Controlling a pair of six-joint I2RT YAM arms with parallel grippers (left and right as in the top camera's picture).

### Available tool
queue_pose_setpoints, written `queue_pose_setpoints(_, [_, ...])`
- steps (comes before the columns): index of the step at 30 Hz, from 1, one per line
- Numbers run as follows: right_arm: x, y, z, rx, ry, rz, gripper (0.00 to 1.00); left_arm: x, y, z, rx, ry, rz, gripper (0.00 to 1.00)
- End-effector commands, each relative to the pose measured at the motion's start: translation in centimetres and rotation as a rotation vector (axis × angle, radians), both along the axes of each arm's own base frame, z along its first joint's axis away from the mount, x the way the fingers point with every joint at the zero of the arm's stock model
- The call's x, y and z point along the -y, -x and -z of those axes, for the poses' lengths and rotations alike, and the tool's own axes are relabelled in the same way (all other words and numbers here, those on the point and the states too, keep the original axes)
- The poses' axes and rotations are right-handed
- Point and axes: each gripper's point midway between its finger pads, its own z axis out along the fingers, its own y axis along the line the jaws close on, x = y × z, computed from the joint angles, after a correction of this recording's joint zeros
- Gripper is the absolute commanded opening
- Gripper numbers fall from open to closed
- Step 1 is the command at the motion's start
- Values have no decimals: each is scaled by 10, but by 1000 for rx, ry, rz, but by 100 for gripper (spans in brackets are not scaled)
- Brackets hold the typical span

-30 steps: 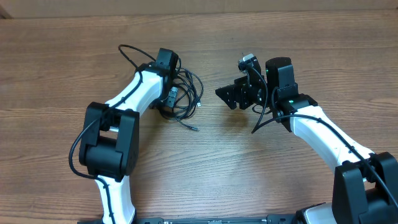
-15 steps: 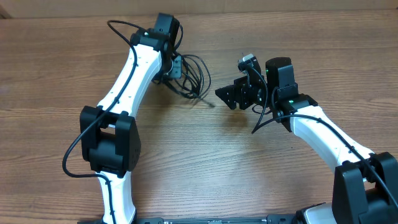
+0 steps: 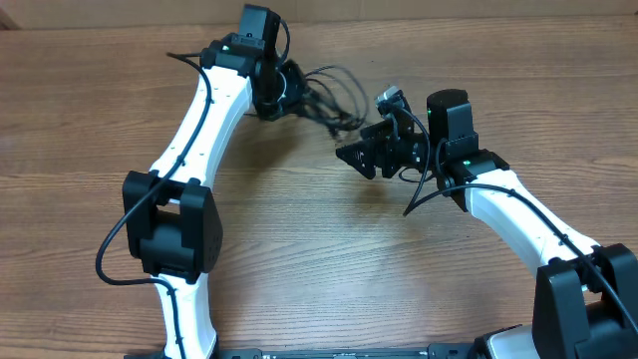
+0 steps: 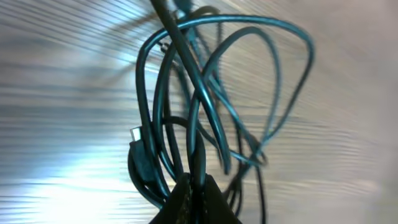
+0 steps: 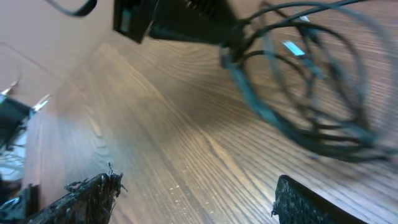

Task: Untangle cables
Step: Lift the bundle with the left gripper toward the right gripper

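I see my left arm [image 3: 204, 110] stretched out toward the far edge of the table [image 3: 299, 259], a bit left of the middle. At its end, my left gripper [image 3: 284, 88] is squeezed shut on the cables [image 3: 334, 95]. In the left wrist view the two fingers [image 4: 186, 202] meet at the bottom of the picture, with a few black strands pinched between them. From there the cables [image 4: 205, 93] spread out in big, messy loops that cross over each other. One small plug [image 4: 135, 134] sticks out on the left side of the bunch. The picture is blurry, so I cannot tell how many cables there are.

From above, the loops fan out to the right of the left gripper, near the far edge of the table.

Just to the right of the loops is my right gripper [image 3: 364, 152]. Its fingers are spread wide apart and it holds nothing. In the right wrist view I see the left gripper [image 5: 180, 22] at the top, holding the bunch. The cables [image 5: 311, 81] hang in front of my right gripper [image 5: 196, 180], past its fingers and not between them. I only see bare wood between the fingers.

My right arm [image 3: 508, 209] runs back toward the near right corner of the table.
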Motion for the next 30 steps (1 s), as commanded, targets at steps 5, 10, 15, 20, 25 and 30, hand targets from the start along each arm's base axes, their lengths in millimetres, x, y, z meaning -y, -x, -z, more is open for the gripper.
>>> queue_pose_setpoints(5, [-6, 4, -20, 41, -39, -41, 81, 27, 5, -57, -169, 456, -60, 4])
queue_pose_setpoints(10, [0, -6, -17, 62, -4, 14, 80, 42, 21, -81, -232, 618, 34, 4])
queue_pose_setpoints(15, [-1, -10, -23, 97, -14, 16, 80, 60, 35, -92, -268, 685, 107, 4])
queue_pose_setpoints(20, [-1, -11, -24, 105, -13, 20, 79, 77, 46, -93, -282, 681, 147, 4])
queue_pose_setpoints(25, [2, -16, -27, 128, -14, 34, 79, 78, 52, -89, -281, 665, 170, 4])
queue_pose_setpoints(30, [0, -22, -37, 182, -30, 35, 79, 74, 62, -82, -312, 638, 180, 4])
